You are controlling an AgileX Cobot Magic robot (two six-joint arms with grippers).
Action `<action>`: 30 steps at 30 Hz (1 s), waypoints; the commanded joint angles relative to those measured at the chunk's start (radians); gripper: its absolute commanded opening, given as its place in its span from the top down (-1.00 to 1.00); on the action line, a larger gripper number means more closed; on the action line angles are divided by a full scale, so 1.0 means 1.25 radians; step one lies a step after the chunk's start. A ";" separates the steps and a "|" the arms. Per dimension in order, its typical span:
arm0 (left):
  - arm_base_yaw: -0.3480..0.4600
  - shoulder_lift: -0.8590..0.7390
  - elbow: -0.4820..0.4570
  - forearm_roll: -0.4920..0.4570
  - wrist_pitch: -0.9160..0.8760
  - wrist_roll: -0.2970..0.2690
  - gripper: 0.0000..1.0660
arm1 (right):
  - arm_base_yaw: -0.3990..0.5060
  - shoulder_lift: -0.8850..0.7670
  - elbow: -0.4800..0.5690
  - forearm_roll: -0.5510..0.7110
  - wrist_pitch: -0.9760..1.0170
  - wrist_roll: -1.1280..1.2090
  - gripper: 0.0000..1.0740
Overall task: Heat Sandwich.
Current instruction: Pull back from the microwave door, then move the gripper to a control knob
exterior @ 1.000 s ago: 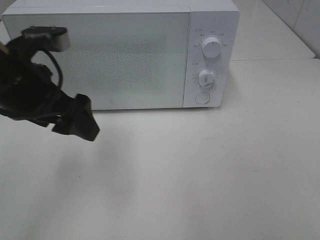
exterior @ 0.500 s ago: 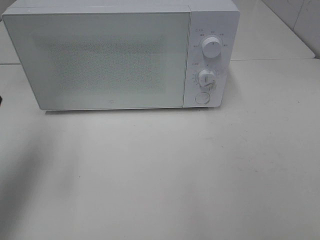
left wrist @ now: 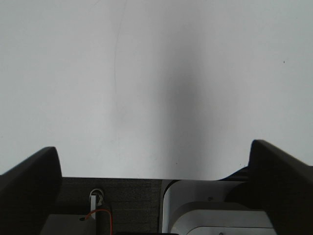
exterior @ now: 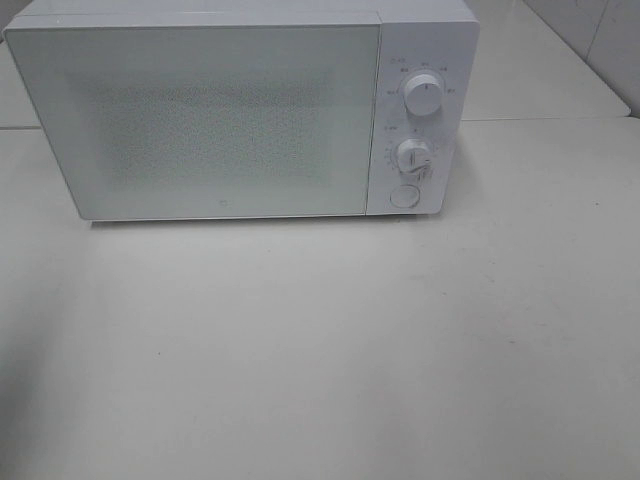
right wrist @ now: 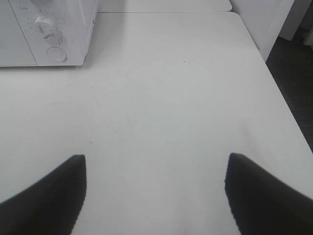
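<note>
The sandwich is out of view in every frame. A white microwave (exterior: 220,120) stands at the back of the table with its door shut; its control corner also shows in the right wrist view (right wrist: 49,29). Neither arm appears in the exterior high view. My left gripper (left wrist: 155,152) is open over bare white table, with nothing between its dark fingers (left wrist: 34,171). My right gripper (right wrist: 156,164) is also open and empty, over the table in front of and to the right of the microwave.
The microwave's panel carries two knobs (exterior: 424,95) (exterior: 413,156) and a round button (exterior: 404,196). In the right wrist view the table edge (right wrist: 283,98) drops off to a dark floor. A second white table top (exterior: 540,70) adjoins behind.
The left arm, which stood in front of the microwave's left side a second ago, has withdrawn to the left and left the exterior view. The microwave has not moved.
</note>
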 commanded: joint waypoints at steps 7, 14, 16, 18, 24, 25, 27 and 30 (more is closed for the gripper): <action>0.000 -0.246 0.154 0.002 -0.026 -0.009 -0.84 | -0.006 -0.022 0.002 0.002 -0.012 -0.007 -0.40; 0.000 -0.386 0.200 0.001 -0.060 -0.005 -0.84 | -0.006 -0.022 0.002 0.003 -0.012 -0.007 -0.40; 0.000 -0.443 0.206 -0.003 -0.042 -0.002 -0.84 | -0.006 -0.022 0.002 0.003 -0.012 -0.007 -0.40; 0.000 -0.461 0.212 -0.006 -0.034 0.002 -0.84 | -0.006 -0.022 0.002 0.003 -0.012 -0.007 -0.40; 0.000 -0.564 0.223 -0.034 -0.021 0.046 -0.84 | -0.006 -0.022 0.002 0.003 -0.012 -0.007 -0.40; 0.000 -0.573 0.223 -0.034 -0.021 0.046 -0.84 | -0.006 -0.022 0.002 0.003 -0.012 -0.007 -0.40; 0.000 -0.584 0.223 -0.033 -0.021 0.046 -0.83 | -0.006 -0.022 0.002 0.003 -0.012 -0.007 -0.40; 0.000 -0.635 0.223 -0.034 -0.021 0.046 -0.84 | -0.006 -0.022 0.002 0.003 -0.012 -0.007 -0.40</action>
